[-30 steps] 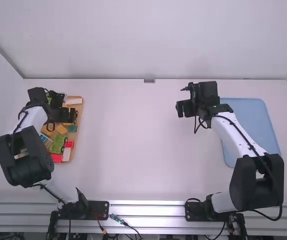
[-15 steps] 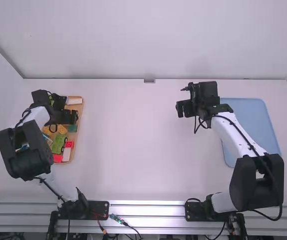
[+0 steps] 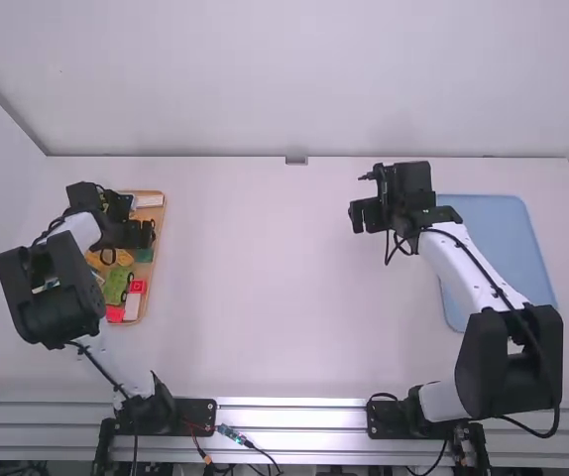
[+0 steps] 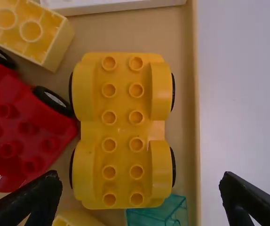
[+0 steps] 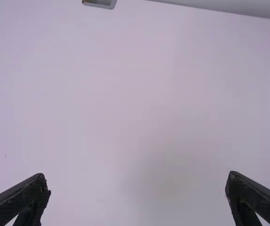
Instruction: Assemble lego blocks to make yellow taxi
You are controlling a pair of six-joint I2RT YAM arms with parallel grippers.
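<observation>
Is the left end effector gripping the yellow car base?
No, the left end effector is open, its fingers not touching the yellow car base.

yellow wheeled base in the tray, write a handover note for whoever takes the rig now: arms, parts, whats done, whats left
Left end effector: open, above the yellow wheeled base, gripping nothing.
Right end effector: open and empty, above the table, left of the blue mat.
Parts: base in the tray, near a red wheeled piece, a yellow block and a clear teal block.
Done: no block on the base's studs.
Left: the taxi's assembly; probably grasp the base first.
</observation>
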